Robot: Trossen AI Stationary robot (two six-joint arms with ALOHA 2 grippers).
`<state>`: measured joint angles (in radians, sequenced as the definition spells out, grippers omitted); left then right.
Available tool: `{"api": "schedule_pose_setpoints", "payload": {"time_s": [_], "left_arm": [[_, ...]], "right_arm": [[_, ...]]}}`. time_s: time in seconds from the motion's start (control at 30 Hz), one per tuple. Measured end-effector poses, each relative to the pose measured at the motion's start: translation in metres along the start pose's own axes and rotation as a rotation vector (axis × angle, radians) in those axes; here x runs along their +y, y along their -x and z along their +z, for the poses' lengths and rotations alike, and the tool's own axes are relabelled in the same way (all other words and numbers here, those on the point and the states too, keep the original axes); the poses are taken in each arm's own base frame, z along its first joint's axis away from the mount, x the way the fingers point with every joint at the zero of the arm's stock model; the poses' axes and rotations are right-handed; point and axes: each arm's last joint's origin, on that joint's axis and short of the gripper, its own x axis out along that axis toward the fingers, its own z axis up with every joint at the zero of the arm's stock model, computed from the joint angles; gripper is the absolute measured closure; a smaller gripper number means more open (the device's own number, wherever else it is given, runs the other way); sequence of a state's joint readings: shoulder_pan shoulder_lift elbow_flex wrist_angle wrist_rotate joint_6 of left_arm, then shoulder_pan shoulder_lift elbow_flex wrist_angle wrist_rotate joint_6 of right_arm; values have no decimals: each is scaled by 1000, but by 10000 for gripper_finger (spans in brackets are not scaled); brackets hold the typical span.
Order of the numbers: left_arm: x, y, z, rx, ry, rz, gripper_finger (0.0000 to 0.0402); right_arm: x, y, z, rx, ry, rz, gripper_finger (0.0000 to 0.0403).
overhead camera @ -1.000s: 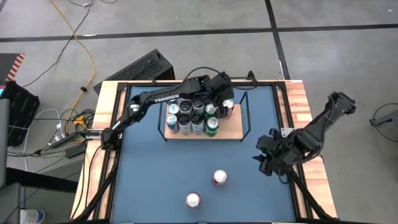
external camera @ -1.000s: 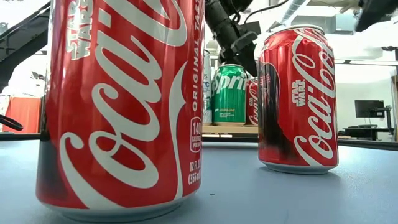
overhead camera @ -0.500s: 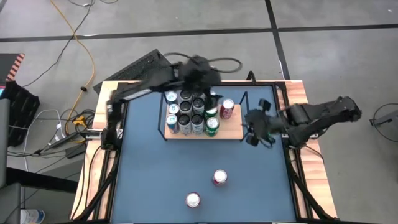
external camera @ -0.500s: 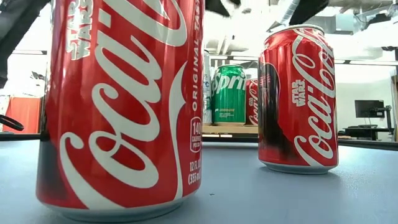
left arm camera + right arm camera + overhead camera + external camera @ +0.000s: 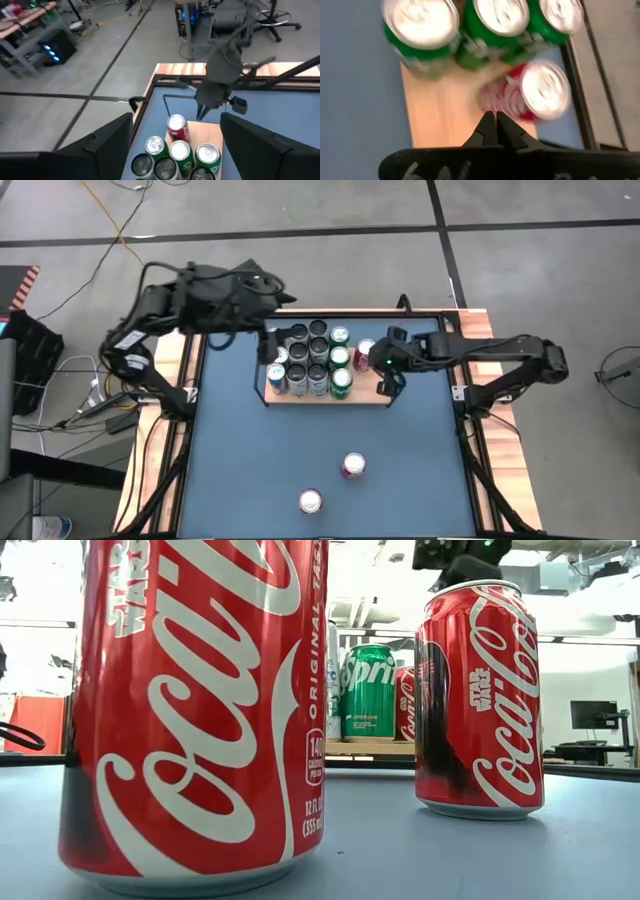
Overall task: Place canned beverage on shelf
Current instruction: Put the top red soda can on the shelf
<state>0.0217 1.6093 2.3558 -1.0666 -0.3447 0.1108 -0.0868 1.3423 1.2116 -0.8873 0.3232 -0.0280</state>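
The right gripper (image 5: 383, 363) hangs over the shelf's (image 5: 366, 390) right end, its fingers (image 5: 492, 131) pressed together on nothing, the red can (image 5: 365, 353) just beyond their tips. That can stands on the shelf beside the green cans (image 5: 341, 370), close to the black side rail (image 5: 392, 365). Bare wood lies directly under the fingers. The left gripper (image 5: 262, 290) hovers off the shelf's far left corner, above the table (image 5: 240, 450) edge, fingers (image 5: 107, 142) spread wide and empty. Two more red cans (image 5: 352, 466) stand well apart on the open blue surface, on the near side of both pairs of fingers.
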Motion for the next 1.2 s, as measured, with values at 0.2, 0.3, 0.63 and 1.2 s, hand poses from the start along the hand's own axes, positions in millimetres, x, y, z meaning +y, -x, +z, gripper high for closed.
{"api": "schedule_pose_setpoints", "payload": {"time_s": [0.2, 0.3, 0.63, 1.2], "left_arm": [[-6, 15, 0, -3, -12, 17, 120], [-8, 14, -2, 17, -23, 11, 120], [-10, 10, -5, 42, -38, 7, 120], [-10, 10, -7, 62, -96, 3, 120]], "right_arm": [[5, -22, -2, 34, 16, 8, 402], [4, -31, -1, 42, 12, 2, 402], [-3, -53, -2, 102, 30, -17, 403], [-23, -58, -1, 82, 6, -50, 403]]}}
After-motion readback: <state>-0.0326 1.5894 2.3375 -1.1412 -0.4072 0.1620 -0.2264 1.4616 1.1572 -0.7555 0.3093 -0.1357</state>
